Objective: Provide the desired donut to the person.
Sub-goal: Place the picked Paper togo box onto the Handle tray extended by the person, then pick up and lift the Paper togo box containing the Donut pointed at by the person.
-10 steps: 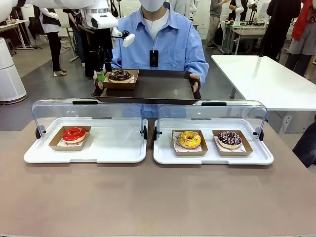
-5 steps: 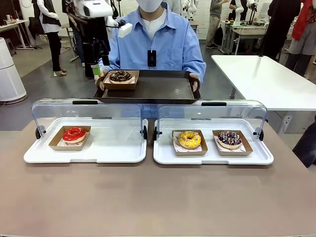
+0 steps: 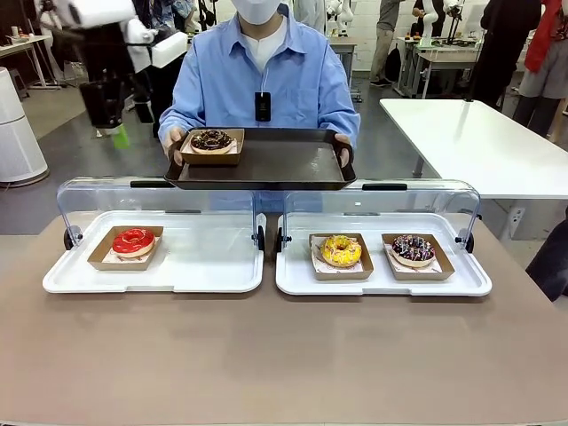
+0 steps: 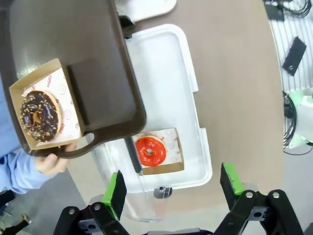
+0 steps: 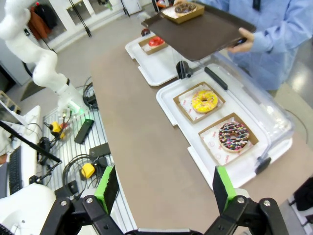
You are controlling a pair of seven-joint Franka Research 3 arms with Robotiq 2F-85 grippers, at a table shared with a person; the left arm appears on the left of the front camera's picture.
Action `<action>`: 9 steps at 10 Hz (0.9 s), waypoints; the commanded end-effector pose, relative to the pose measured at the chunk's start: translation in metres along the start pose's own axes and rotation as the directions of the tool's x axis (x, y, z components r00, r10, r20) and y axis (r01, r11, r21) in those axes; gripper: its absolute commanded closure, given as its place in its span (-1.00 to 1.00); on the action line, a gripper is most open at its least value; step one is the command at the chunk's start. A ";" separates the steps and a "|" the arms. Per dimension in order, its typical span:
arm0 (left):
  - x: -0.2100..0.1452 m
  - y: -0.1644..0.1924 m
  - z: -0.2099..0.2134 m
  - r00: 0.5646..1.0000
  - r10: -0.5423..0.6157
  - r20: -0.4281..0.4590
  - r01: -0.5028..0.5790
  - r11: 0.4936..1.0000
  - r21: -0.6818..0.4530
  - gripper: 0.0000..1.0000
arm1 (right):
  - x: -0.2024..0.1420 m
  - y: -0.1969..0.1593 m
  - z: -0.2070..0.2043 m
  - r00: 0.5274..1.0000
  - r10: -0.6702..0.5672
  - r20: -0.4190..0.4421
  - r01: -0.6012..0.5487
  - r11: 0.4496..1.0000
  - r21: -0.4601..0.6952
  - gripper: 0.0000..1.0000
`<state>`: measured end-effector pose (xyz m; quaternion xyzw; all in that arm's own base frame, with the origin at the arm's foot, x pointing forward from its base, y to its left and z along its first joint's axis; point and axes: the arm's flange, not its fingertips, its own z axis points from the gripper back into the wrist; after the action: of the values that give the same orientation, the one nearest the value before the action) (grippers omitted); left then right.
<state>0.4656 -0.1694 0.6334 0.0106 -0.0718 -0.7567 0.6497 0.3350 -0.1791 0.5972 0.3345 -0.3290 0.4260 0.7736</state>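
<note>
Lying on the tray [image 3: 284, 164] is 1 boxed donut [image 3: 211, 139].

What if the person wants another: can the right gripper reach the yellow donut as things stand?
Probably yes. The right gripper hangs open above the table, the clear lid is swung back behind the white tray, and nothing lies over the yellow donut.

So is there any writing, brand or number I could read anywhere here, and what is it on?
No text here reads clearly.
On the paper liner under the chocolate donut: faint reddish print, too small to read.
On the sheet under the red donut: the same kind of print, unreadable.
On the black badge of the person: nothing legible.
</note>
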 end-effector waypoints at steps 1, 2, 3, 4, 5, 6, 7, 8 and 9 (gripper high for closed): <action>-0.011 -0.041 -0.016 0.999 -0.034 0.024 0.033 0.998 0.057 -1.00 | 0.001 0.000 0.001 1.000 0.007 0.012 -0.007 1.000 0.007 -1.00; -0.018 -0.058 -0.020 1.000 -0.025 0.018 0.024 0.996 0.082 -1.00 | 0.001 0.000 0.001 1.000 0.007 0.012 -0.007 1.000 0.007 -1.00; -0.025 -0.067 -0.022 1.000 -0.015 0.013 0.014 0.996 0.088 -1.00 | 0.001 0.000 0.001 1.000 0.007 0.012 -0.007 1.000 0.007 -1.00; -0.030 -0.071 -0.024 1.000 -0.006 0.008 0.005 0.996 0.090 -1.00 | 0.001 0.000 0.001 1.000 0.007 0.012 -0.007 1.000 0.007 -1.00; -0.032 -0.073 -0.026 1.000 -0.001 0.007 0.001 0.995 0.095 -1.00 | 0.001 0.000 0.001 1.000 0.007 0.012 -0.007 1.000 0.007 -1.00; -0.033 -0.072 -0.029 1.000 0.019 -0.005 -0.018 0.995 0.101 -1.00 | 0.001 0.000 0.001 1.000 0.007 0.012 -0.007 1.000 0.007 -1.00; -0.034 -0.069 -0.033 0.999 0.029 -0.015 -0.028 0.997 0.073 -1.00 | 0.001 0.000 0.001 1.000 0.007 0.012 -0.007 1.000 0.007 -1.00; -0.032 -0.072 -0.024 1.000 0.020 0.005 -0.020 0.997 0.074 -1.00 | 0.001 0.000 0.001 1.000 0.007 0.012 -0.007 1.000 0.007 -1.00; -0.032 -0.072 -0.024 1.000 0.020 0.005 -0.020 0.997 0.074 -1.00 | 0.001 0.000 0.001 1.000 0.007 0.012 -0.007 1.000 0.007 -1.00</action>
<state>0.4041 -0.1294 0.5952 0.0300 -0.0989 -0.7479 0.6557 0.3350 -0.1791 0.5972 0.3345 -0.3289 0.4261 0.7736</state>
